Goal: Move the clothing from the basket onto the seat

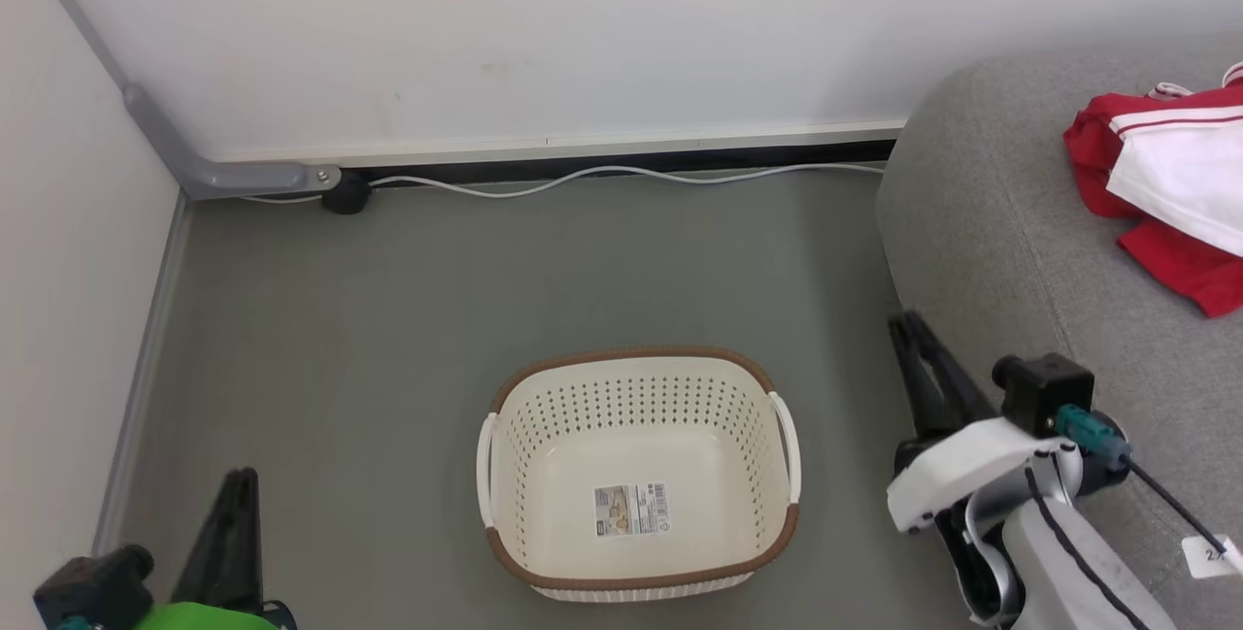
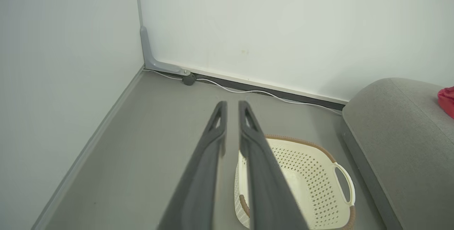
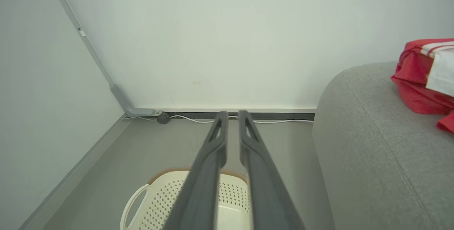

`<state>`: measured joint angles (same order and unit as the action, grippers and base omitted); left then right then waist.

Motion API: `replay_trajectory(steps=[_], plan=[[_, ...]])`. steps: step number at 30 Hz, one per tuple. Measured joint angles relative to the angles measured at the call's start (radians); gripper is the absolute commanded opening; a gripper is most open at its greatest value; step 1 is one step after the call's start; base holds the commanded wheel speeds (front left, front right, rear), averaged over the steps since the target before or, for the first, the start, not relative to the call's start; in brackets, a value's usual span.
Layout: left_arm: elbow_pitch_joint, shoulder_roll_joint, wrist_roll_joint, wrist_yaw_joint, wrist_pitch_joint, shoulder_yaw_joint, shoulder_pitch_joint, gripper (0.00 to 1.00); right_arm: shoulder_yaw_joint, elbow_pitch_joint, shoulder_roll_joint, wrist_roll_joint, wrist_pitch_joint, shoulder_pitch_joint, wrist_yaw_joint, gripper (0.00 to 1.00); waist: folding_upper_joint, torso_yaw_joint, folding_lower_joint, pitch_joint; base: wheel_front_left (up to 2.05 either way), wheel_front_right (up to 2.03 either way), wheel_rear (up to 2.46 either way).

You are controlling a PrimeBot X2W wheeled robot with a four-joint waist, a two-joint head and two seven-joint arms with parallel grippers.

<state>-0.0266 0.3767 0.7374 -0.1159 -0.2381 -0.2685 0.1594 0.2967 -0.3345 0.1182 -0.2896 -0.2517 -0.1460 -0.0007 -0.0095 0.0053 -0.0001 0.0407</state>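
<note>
Task apparently complete: the clothing [image 1: 1165, 179] lies on the seat [image 1: 981, 222] at upper right, and the basket [image 1: 631, 355] at lower centre holds nothing. The left gripper [image 2: 232, 104] and right gripper [image 3: 232, 113] are empty, fingers narrowly parted.

We see the grey floor [image 1: 388, 319] bearing the basket [image 1: 631, 407]. A white cable [image 1: 621, 169] lies on the floor well beyond the basket. Right of the basket stands the sofa [image 1: 981, 222], with the clothing [image 1: 1165, 174] heaped on it.

The clothing [image 1: 1165, 183] runs off the right edge; possibly 2 garments.
</note>
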Motion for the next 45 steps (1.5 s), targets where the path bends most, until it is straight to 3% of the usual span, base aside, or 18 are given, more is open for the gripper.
replay_trajectory(steps=[3,9,18,45], plan=[[0.023,-0.032,0.0,0.001,0.001,-0.015,0.005,0.0,0.002,-0.028,-0.008,-0.002,0.001,0.033,0.0,0.0,0.0,0.0,0.0,-0.001,0.0,0.0,0.0],[0.024,-0.045,0.052,0.003,0.011,-0.004,0.005,0.0,-0.028,-0.031,-0.011,-0.045,0.021,0.036,0.002,0.0,0.0,0.0,0.0,-0.003,0.0,0.0,0.0],[0.038,-0.076,0.133,0.02,0.044,0.024,0.005,0.0,-0.078,-0.04,-0.019,-0.203,0.069,0.032,0.012,0.0,0.0,0.0,0.0001,-0.006,0.0,0.0,0.0],[0.102,-0.143,0.374,0.081,0.124,0.108,-0.035,0.0,-0.196,-0.023,-0.036,-0.536,0.172,0.032,0.045,0.0,0.0,-0.003,0.0001,-0.016,0.0,0.0,0.0]])
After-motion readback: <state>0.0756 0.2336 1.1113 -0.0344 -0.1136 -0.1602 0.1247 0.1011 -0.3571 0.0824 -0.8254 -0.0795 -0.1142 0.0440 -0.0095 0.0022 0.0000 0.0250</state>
